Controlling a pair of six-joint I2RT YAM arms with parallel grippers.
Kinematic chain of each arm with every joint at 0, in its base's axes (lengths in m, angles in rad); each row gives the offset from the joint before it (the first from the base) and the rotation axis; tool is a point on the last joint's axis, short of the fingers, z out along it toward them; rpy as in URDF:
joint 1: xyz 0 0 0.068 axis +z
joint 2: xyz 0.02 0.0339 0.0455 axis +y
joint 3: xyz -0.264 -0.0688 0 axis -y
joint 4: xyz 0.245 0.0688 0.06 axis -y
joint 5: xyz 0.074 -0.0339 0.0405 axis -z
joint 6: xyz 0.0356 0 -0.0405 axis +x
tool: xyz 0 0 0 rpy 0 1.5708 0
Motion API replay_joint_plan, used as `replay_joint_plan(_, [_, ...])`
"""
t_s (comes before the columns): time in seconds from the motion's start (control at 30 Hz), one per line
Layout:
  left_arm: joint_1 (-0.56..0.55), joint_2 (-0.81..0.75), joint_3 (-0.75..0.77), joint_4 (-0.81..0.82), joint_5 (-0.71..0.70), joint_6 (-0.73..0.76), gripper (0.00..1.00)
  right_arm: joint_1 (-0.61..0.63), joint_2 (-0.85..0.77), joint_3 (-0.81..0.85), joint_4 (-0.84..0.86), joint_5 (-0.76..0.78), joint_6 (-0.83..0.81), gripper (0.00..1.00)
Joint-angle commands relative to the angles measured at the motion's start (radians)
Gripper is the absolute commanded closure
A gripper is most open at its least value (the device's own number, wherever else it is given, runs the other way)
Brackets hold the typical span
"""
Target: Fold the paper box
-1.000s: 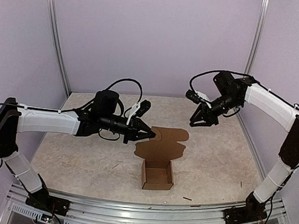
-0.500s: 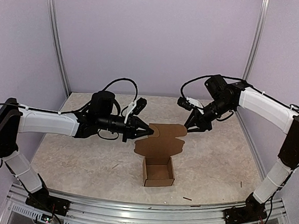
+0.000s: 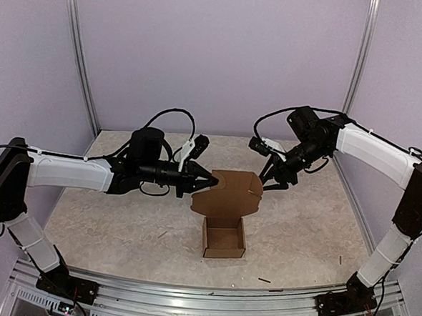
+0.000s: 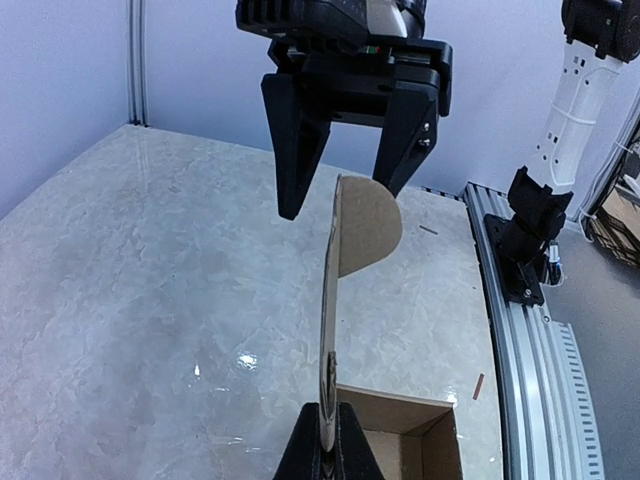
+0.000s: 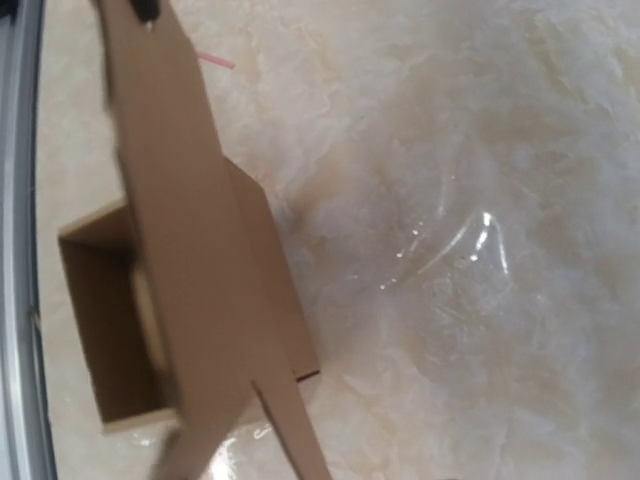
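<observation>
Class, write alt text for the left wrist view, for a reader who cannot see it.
Seen edge-on, the lid of a brown paper box stands up, its near edge pinched in the shut left gripper. The right gripper, jaws open, straddles its far edge above a marble table.

White shells on left arm point(image 3: 67, 172) and right arm point(image 3: 376, 150), black joints, looping black cables point(image 3: 173, 111), dark tapered jaws

A pale marbled tabletop point(image 3: 107, 209) carries the open-topped box point(image 3: 223, 241) near its front edge; thin dark scraps point(image 3: 264, 280) lie scattered around, one beside the front rail point(image 3: 188, 293).
</observation>
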Motion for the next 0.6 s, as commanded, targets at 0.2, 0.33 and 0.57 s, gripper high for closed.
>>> replay_joint_plan(0.2, [-0.039,0.076,0.074,0.036,-0.089,-0.070,1.00,0.027,0.035,0.021,0.057,0.072,0.184,0.47])
replay_joint_plan(0.33, [-0.049,0.104,0.093,0.039,-0.042,-0.067,1.00,0.029,0.037,0.037,0.037,0.018,0.142,0.47])
replay_joint_plan(0.57, [-0.047,0.103,0.073,0.073,0.104,-0.064,1.00,0.028,-0.005,0.011,0.034,-0.066,0.045,0.50])
